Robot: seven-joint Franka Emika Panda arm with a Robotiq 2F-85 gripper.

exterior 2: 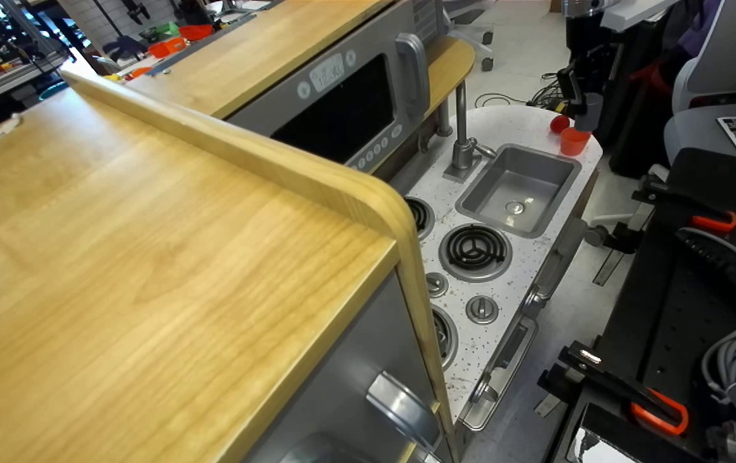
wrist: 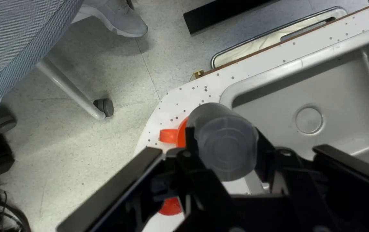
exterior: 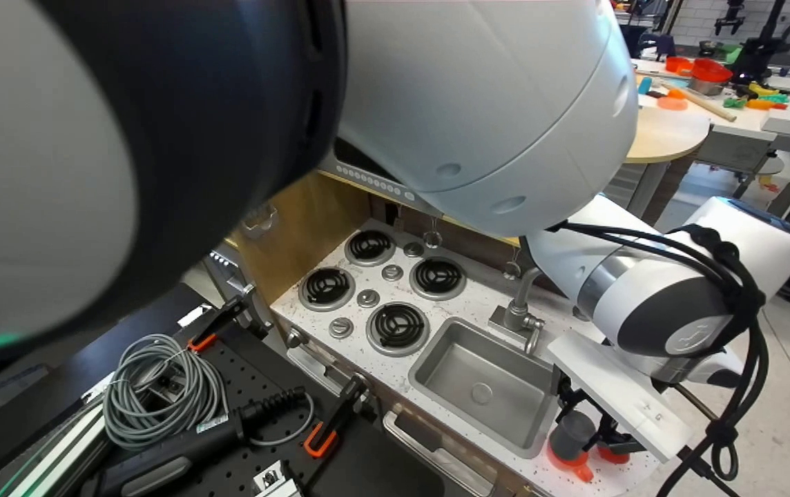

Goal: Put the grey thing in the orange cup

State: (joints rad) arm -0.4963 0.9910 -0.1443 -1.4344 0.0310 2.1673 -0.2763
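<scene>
Wrist view shows the jaws pinching the grey cup (wrist: 226, 141) from both sides, with the orange cup (wrist: 180, 134) partly hidden behind it towards nine o'clock and the sink (wrist: 339, 106) towards two. In an exterior view, the orange cup (exterior 2: 574, 143) stands upright on the surface (exterior 2: 515, 125), at seven o'clock from the grey cup, a red ball (exterior 2: 560, 124) just beside it at eleven. The step in hand looks like lining up for the drop. Whether the grey cup's lower end is inside the rim, above it or behind it, I cannot tell. Next probably calls for a slight centring shift, gentle lowering, then spreading the jaws without tipping the orange cup.
</scene>
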